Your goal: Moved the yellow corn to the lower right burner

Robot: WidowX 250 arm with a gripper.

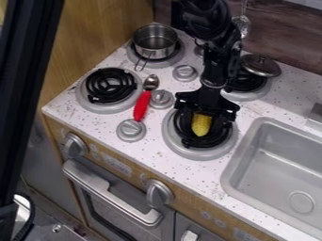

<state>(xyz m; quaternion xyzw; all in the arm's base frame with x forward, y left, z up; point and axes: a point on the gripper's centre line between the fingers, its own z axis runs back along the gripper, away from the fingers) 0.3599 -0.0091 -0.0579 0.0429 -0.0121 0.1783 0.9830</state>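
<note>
Over the lower right burner [199, 154] hangs the black gripper [206, 102], pointing down from the arm at the top of the camera view. The yellow corn [201, 124] lies at this burner's black coil, directly below the gripper's body, with its narrower end towards the front of the stove. The gripper's black parts blend into the dark coil around the corn, so whether it holds the corn cannot be told.
A red-handled spoon [142, 104] lies between the left and right burners, beside a grey knob [162, 99]. A metal pot [155, 41] stands on the back left burner. A lid [261, 65] rests at the back right burner. The sink [277, 162] is at the right.
</note>
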